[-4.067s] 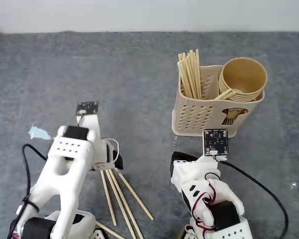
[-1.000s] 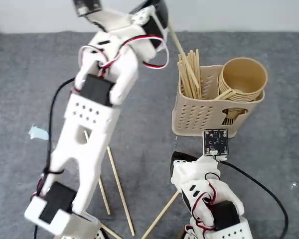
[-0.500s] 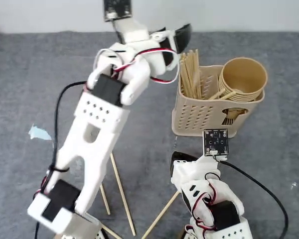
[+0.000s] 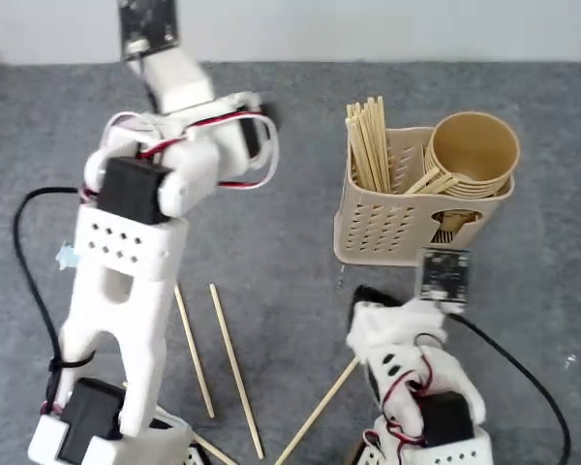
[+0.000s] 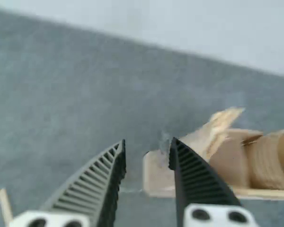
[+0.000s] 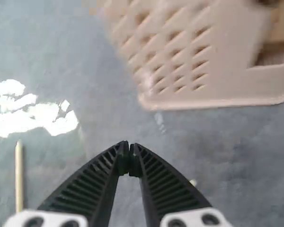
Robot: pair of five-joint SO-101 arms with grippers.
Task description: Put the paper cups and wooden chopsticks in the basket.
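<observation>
I'm getting the basket (image 5: 154, 177) smeared in the left wrist view and running off the frame edge, so I'm not telling the paper cups (image 5: 270, 161) apart. The right wrist view is blurring its perforated wall too. In the high view the left arm (image 4: 136, 252) is covering one end of a loose chopstick (image 4: 192, 354), a second chopstick (image 4: 315, 415) is running out of frame, and the right claw (image 4: 365, 293) is hiding mostly under its own wrist.

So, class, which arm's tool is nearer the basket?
Right. The right tool, shut, sits low, close in front of the basket; the left tool, open, hangs raised off to its side, farther away.
</observation>
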